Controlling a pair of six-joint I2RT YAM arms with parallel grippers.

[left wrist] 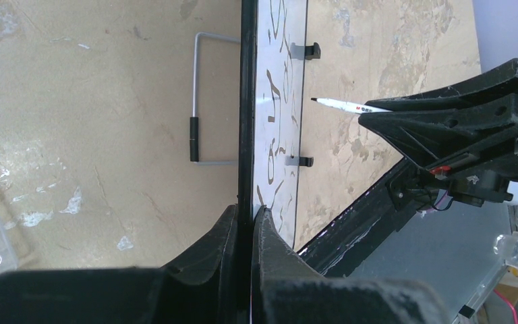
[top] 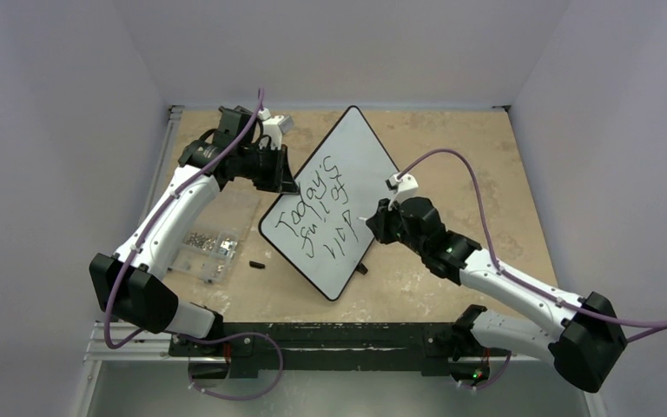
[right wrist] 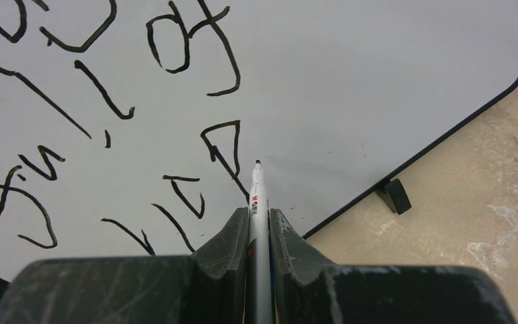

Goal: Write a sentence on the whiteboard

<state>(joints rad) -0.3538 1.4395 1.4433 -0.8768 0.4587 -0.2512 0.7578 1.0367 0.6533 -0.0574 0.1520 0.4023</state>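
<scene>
1. Check the right pincer. It is clenched on the thin white marker pen with a black tip. The barrel lies between the two black fingers and the tip projects forward.

2. Check the tip. It stands over bare white surface, just right of the last triangular letter on the lowest line. In the left wrist view it appears just off the surface, so contact cannot be confirmed.

3. Check the left pincer. It is clamped on the thin black rim of the large flat white rectangular whiteboard with rounded corners, at the board's left edge. The board sits turned diamond-wise in the middle of the tan table, between the two arms.

4. Read the sentence. It is black handwritten lettering in three slanted lines, beginning "Today's". The lowest line looks unfinished, so judge the task well advanced but not complete.

5. Handling, as a judgement:
   - The board is stiff and probably light, and its face is slick. Pen pressure is likely to push or pivot it on its small black feet.
   - Hold the board by the rim only. Fingers on the face would smear the ink.
   - The smooth, narrow barrel may slide or roll in the jaws, so press lightly.

6. Note the clear plastic box of screws beside the left arm.
</scene>
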